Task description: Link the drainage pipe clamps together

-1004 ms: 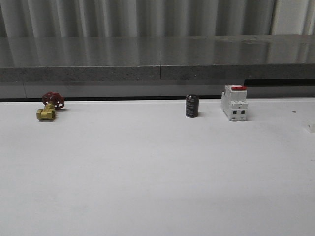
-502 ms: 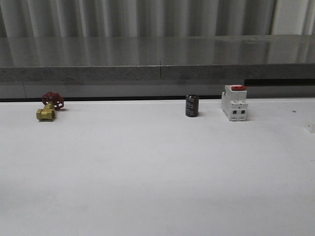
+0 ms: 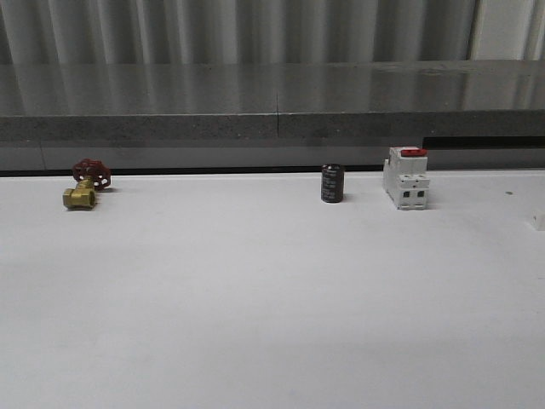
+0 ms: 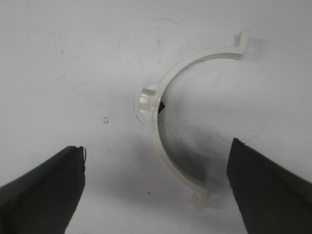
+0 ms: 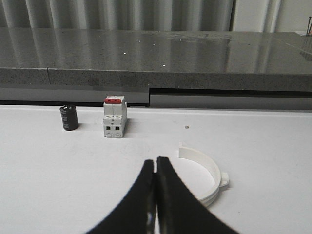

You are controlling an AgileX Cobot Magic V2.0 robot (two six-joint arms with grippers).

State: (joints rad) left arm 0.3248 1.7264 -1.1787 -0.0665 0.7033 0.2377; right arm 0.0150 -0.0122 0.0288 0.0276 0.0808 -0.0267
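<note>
One white half-ring drainage pipe clamp [image 4: 163,109] lies flat on the white table under my left gripper [image 4: 156,187]. Its outer lug points away from the curve and one end tab sits between the open fingers, close to one dark finger [image 4: 265,185]. Nothing is held there. A second white half-ring clamp [image 5: 207,175] lies on the table just beyond and beside my right gripper [image 5: 155,163]. That gripper's black fingers are pressed together with nothing between them.
A brass valve with a red handwheel [image 3: 85,184] sits far left at the back. A black cylinder [image 3: 332,183] and a white breaker with a red switch [image 3: 405,178] stand at the back right. A grey ledge [image 3: 272,128] runs behind the table.
</note>
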